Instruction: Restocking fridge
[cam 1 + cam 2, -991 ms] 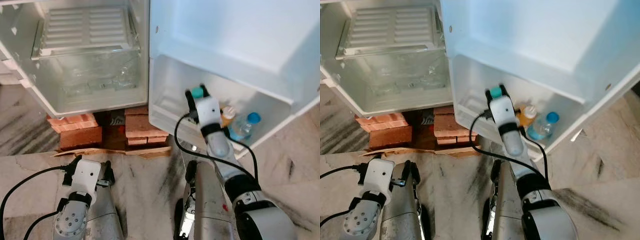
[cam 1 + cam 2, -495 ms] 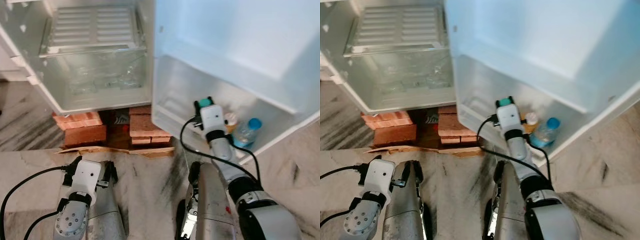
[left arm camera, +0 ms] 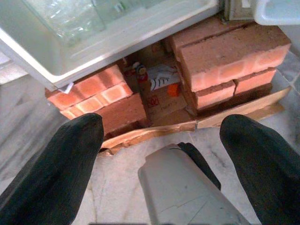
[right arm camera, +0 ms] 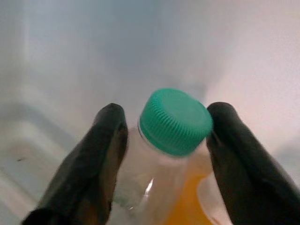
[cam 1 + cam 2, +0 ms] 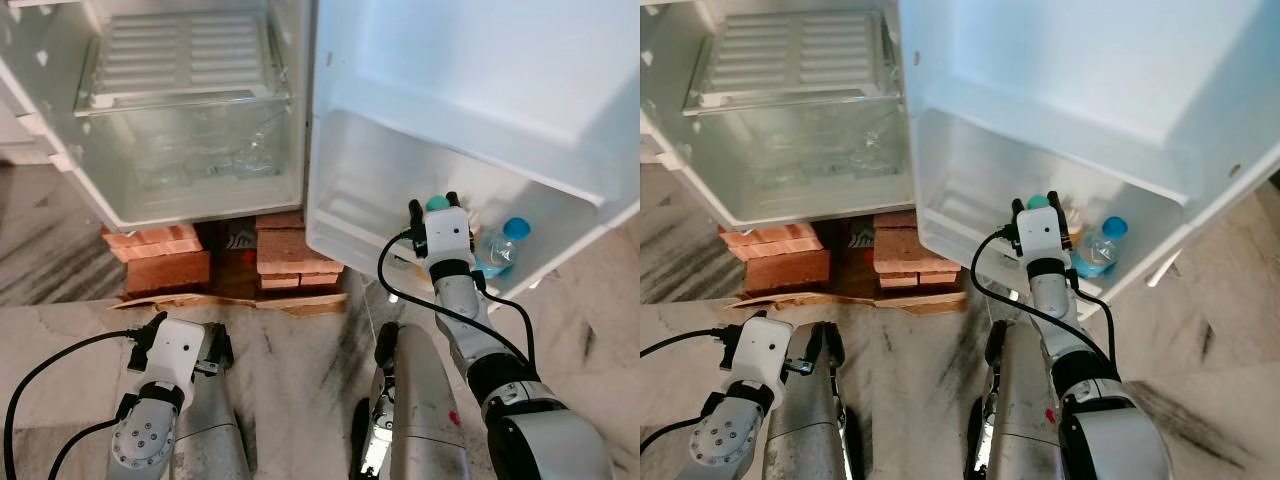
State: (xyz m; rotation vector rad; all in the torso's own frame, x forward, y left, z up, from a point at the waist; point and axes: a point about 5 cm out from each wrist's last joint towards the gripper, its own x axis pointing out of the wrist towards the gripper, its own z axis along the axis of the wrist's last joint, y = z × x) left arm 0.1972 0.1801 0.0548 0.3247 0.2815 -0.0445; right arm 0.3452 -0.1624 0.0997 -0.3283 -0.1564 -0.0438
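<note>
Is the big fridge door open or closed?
Open. The fridge door is swung wide, showing the shelves inside, and the right gripper reaches into its bottom door bin.

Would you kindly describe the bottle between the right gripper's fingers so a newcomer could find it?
Look at the open fridge door and its lowest door shelf. The bottle stands there between the right gripper fingers. Its cap is green, whereas the neighbouring water bottle has a blue one.
</note>
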